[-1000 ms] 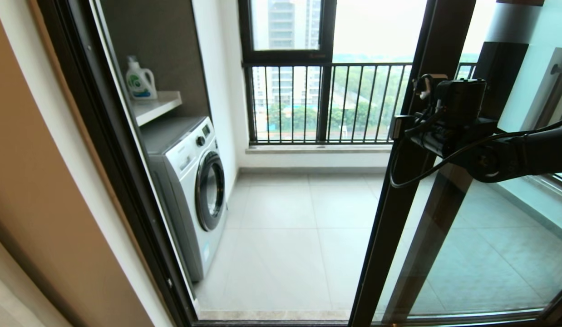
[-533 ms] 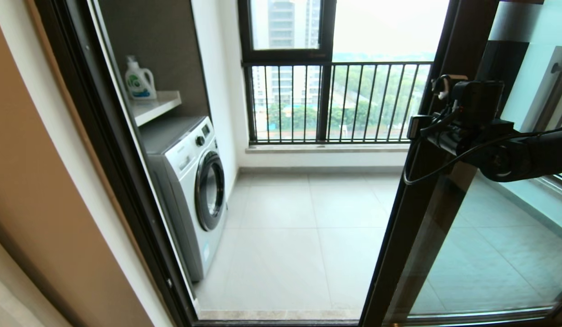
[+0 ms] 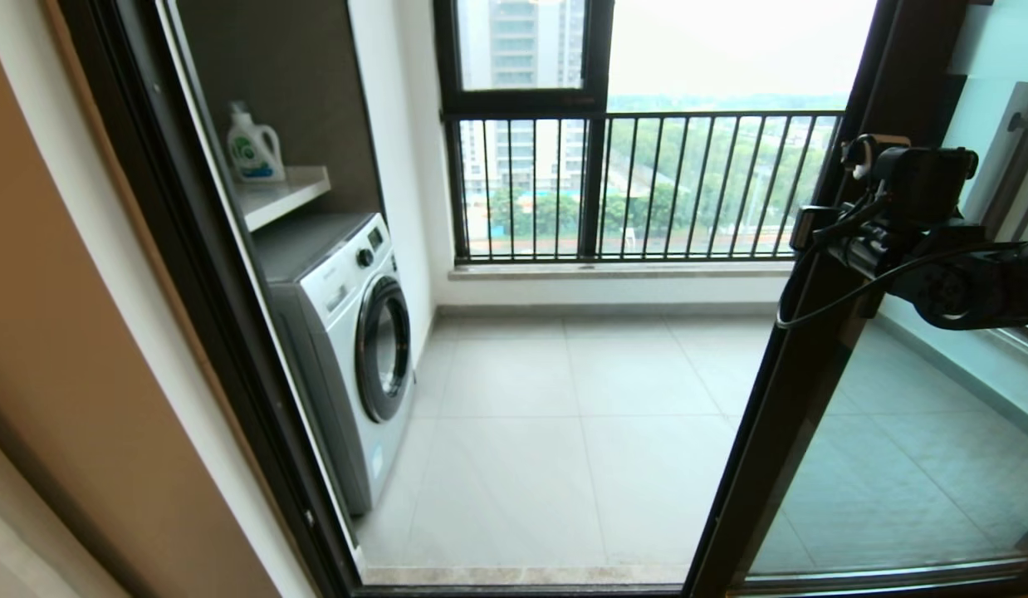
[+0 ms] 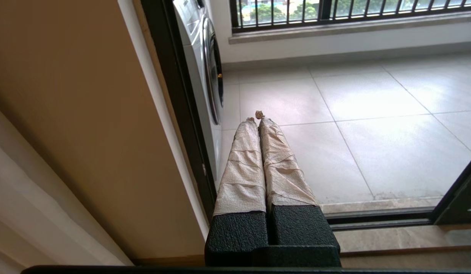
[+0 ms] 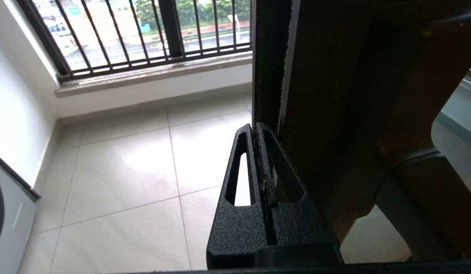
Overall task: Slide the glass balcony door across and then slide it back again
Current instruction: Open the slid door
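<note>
The glass balcony door (image 3: 800, 407) stands at the right of the head view, its dark frame edge leaning up past my right arm. My right gripper (image 3: 805, 228) is shut and empty, and its black fingers (image 5: 243, 152) rest side-on against the door's leading edge (image 5: 269, 57). The door's bar handle does not show; my arm and wrist camera cover that stretch. My left gripper (image 4: 255, 116) is shut with nothing in it, its taped fingers (image 4: 243, 160) held low near the left jamb (image 4: 174, 106), away from the door.
A white washing machine (image 3: 348, 332) stands inside the balcony at left, under a shelf (image 3: 286, 193) with a detergent bottle (image 3: 254, 148). A barred window (image 3: 647, 183) closes the far side. The dark left jamb (image 3: 223, 316) and floor track (image 3: 522, 586) border the doorway.
The door's leading edge and my right gripper have both moved to the right, and the open doorway has grown wider. The left arm has not moved.
</note>
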### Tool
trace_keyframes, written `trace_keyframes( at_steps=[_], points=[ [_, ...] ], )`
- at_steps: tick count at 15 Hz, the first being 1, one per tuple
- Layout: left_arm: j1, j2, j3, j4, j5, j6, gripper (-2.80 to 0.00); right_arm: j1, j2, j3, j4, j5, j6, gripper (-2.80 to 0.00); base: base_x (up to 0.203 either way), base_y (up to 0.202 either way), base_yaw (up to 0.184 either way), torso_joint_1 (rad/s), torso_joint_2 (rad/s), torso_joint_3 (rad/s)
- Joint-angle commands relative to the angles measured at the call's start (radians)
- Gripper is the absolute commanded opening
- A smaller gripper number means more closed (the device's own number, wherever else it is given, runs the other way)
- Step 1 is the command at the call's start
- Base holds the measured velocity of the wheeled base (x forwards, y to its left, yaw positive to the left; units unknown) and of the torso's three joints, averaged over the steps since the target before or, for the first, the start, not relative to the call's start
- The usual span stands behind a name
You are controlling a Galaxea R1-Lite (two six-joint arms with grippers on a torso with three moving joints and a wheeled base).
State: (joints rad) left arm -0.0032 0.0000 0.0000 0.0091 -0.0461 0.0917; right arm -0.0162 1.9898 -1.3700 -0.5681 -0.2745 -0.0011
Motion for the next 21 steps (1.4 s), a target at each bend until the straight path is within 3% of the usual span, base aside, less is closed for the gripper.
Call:
trace_keyframes(
  at_steps=[1, 11, 21],
  points=[
    [0.0, 0.002, 0.0, 0.0, 0.0, 0.0, -2.8, 0.001, -0.002, 0.0, -0.003, 0.004, 0.0, -2.8, 0.0, 0.0, 0.0, 0.0, 0.0, 0.0],
    [0.0, 0.002, 0.001, 0.0, 0.0, 0.0, -2.8, 0.007, 0.0, -0.004, -0.003, 0.004, -0.007, -2.8, 0.0, 0.0, 0.0, 0.0, 0.0, 0.0],
    [0.0, 0.002, 0.0, 0.0, 0.0, 0.0, -2.8, -0.082, 0.013, -0.012, -0.003, 0.032, -0.02, -2.8, 0.0, 0.0, 0.0, 0.0, 0.0, 0.0]
  ],
)
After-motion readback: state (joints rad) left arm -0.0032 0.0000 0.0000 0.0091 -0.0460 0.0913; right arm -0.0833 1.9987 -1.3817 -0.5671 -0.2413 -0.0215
